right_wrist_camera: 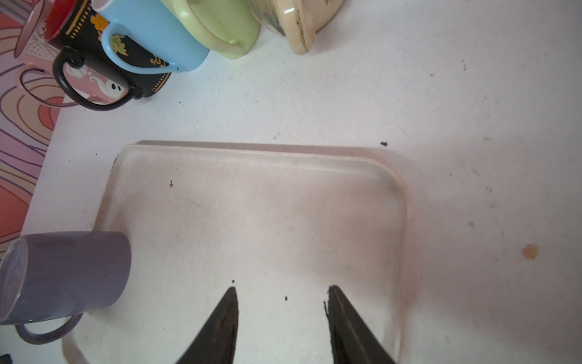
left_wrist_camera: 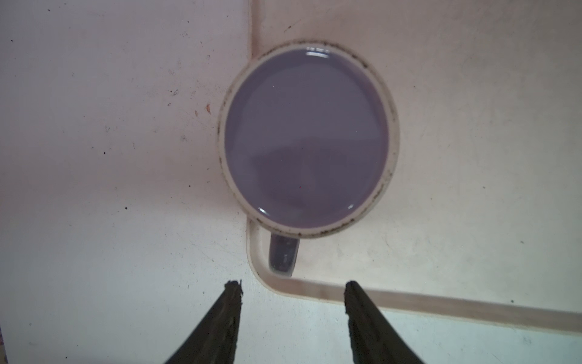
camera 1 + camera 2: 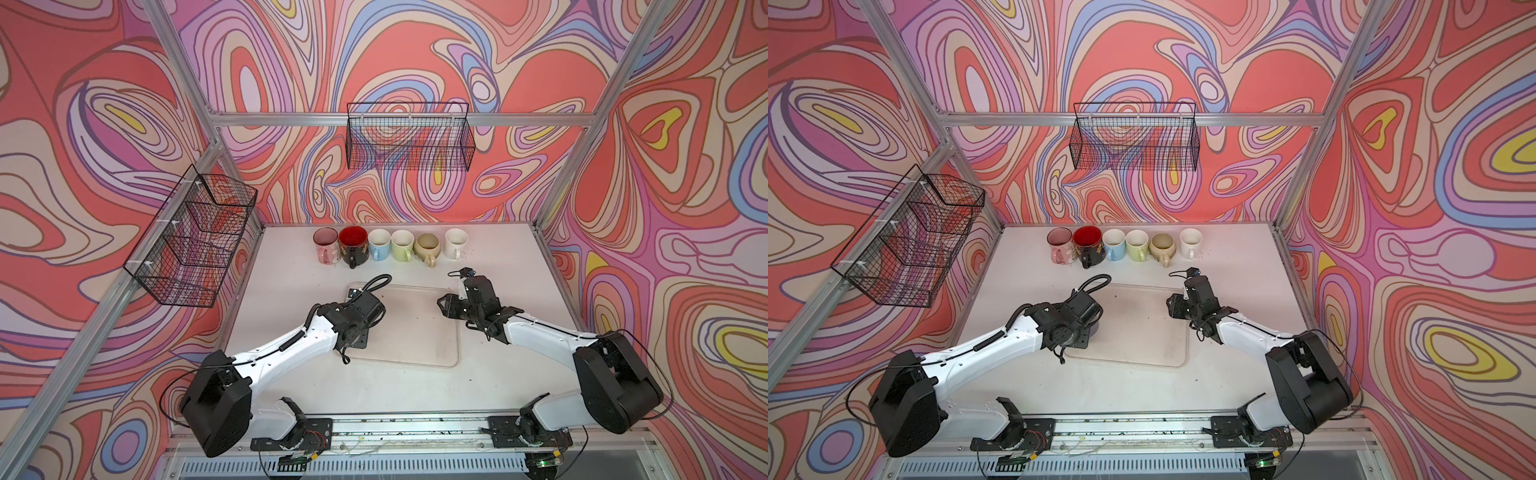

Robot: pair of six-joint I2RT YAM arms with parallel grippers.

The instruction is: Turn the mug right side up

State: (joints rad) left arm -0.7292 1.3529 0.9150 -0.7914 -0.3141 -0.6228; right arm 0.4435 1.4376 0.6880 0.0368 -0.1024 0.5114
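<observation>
The purple mug [image 2: 307, 138] stands upside down on the near-left corner of the clear tray [image 2: 441, 302], its dirty pale foot ring facing up. Its handle [image 2: 283, 258] points at the gap between the jaws of my left gripper [image 2: 292, 285]. That gripper hangs open above the tray's corner, holding nothing. From the right wrist view, the mug [image 1: 72, 274] stands at the tray's left side. My right gripper [image 1: 282, 288] is open and empty over the tray [image 1: 252, 149]. In the top left view the left wrist [image 3: 353, 316] hides the mug.
Several upright mugs line the table's back edge: pink [image 3: 325, 245], black and red [image 3: 353, 245], blue [image 3: 379, 244], green [image 3: 402, 245], beige [image 3: 428, 248] and white [image 3: 456, 243]. Wire baskets hang on the left wall [image 3: 191, 241] and the back wall [image 3: 409, 139].
</observation>
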